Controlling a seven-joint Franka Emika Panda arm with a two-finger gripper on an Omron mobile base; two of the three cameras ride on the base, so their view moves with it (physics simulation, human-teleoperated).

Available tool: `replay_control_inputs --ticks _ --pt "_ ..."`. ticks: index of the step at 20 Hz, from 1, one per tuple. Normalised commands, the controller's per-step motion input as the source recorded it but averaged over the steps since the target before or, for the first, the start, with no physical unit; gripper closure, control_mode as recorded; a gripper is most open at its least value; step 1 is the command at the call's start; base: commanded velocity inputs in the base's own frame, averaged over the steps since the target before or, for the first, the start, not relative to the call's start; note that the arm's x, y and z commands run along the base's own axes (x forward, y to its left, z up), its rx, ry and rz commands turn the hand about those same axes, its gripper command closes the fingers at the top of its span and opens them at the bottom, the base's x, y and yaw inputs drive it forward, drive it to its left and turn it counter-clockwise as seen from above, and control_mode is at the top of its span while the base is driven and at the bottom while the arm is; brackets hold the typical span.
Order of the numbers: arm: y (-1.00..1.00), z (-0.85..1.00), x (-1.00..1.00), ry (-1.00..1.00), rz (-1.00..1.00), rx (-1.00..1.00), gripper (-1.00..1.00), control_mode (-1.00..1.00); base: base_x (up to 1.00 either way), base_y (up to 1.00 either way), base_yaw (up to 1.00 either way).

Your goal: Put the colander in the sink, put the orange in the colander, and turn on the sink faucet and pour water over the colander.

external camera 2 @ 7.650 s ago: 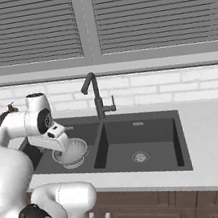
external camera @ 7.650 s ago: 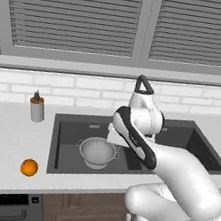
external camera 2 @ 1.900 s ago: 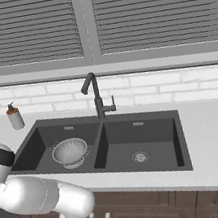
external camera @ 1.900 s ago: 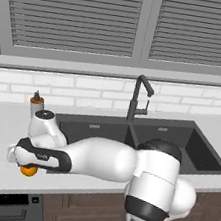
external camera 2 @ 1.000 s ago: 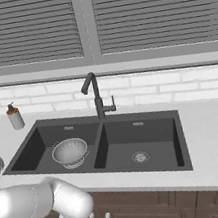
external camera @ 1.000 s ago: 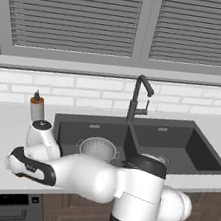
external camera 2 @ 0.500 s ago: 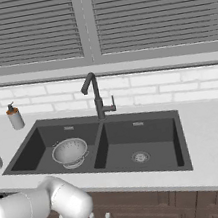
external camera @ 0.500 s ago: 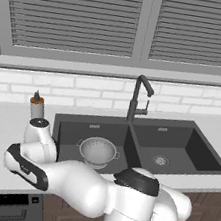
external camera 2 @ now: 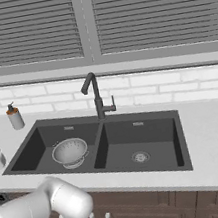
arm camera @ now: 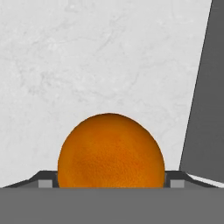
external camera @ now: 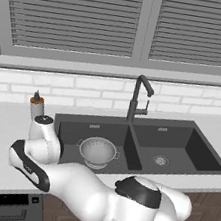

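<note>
The orange (arm camera: 111, 151) is cut off low; the tool (arm camera: 111, 181) is closed on it just above the counter (arm camera: 87, 65), fingertips barely showing

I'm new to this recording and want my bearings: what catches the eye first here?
In the hand view, the bright orange is held just above the white counter, right in front of the camera, between the gripper's fingers. In the base views, the shiny colander stands in the left basin of the dark sink, with the dark faucet behind the divider and no water running.
</note>
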Motion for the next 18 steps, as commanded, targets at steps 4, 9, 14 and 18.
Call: replay_control_inputs --ticks 4,9,14,18 --pt "-0.8 0.3 -0.17 0.0 0.0 0.01 1.0 -1.0 0.0 0.0 0.0" --pt "-0.71 0.34 -0.05 0.0 0.0 0.0 1.0 -1.0 0.0 0.0 0.0" --pt "-0.52 0.3 0.01 0.0 0.0 0.0 1.0 -1.0 0.0 0.0 0.0" --pt "-0.31 0.24 0.2 0.0 -0.01 -0.02 1.0 -1.0 0.0 0.0 0.0"
